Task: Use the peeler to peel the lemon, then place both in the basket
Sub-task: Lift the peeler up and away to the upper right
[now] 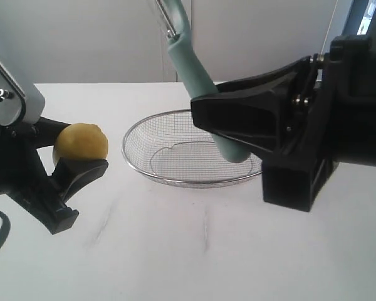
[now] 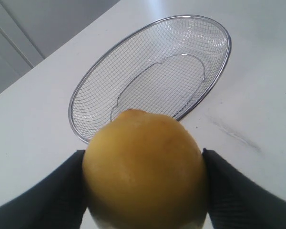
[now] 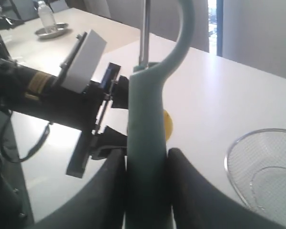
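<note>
My left gripper [image 1: 75, 153] is shut on the yellow lemon [image 1: 81, 142], held above the white table at the left; the lemon [image 2: 145, 167] fills the left wrist view between two black fingers. My right gripper [image 1: 203, 113] is shut on the pale teal handle of the peeler [image 1: 191, 69], which tilts up with its looped head at the top edge, over the basket. In the right wrist view the peeler [image 3: 147, 129] stands between the black fingers, a bit of lemon [image 3: 168, 125] behind it. The silver wire mesh basket [image 1: 135, 132] sits empty between the arms.
The white table [image 1: 194, 244] extends in front of the basket. In the right wrist view the left arm [image 3: 52, 95] shows behind the peeler, and a bottle on a dish [image 3: 47, 24] stands on a far table.
</note>
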You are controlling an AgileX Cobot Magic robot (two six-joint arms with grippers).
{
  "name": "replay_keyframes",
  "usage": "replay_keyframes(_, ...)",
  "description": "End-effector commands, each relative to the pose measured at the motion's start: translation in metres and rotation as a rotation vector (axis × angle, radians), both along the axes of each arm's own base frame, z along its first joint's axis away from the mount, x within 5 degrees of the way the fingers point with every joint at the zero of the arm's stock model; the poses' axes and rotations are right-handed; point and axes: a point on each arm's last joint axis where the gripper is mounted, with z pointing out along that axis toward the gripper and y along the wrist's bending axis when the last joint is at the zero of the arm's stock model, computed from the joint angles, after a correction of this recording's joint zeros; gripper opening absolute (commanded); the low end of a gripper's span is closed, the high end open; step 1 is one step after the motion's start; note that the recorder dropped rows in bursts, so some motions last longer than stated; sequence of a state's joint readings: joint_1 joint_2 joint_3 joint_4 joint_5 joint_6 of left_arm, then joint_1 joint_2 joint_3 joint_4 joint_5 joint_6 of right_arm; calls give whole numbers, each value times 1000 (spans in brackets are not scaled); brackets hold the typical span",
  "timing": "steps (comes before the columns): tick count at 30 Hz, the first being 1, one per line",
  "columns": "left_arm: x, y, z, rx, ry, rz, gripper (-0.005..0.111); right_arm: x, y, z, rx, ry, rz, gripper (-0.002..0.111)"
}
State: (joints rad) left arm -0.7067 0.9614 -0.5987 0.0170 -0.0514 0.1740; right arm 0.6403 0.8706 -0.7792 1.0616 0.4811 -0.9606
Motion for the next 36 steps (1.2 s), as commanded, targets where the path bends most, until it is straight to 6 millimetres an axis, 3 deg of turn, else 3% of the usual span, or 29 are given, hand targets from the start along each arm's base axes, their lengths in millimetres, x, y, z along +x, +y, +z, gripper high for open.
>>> replay_keyframes(1, -1, 0, 4, -36, 8, 10, 0, 8, -3, 0, -36, -72, -72, 0)
replay_keyframes(14, -1, 0, 4, -38, 7, 10, 0, 72, -11, -3, 13, -258, -576, 0)
replay_keyframes(20, -1, 0, 4, -38, 7, 10, 0, 94, 6, -27, -58, -169, -565, 0)
replay_keyframes(27, -1, 0, 4, -38, 7, 10, 0, 135, 30, -50, -153, -6, -459, 0)
replay_keyframes(36, -1, 0, 4, -38, 7, 10, 0, 171, 22, -47, -262, -115, -492, 0)
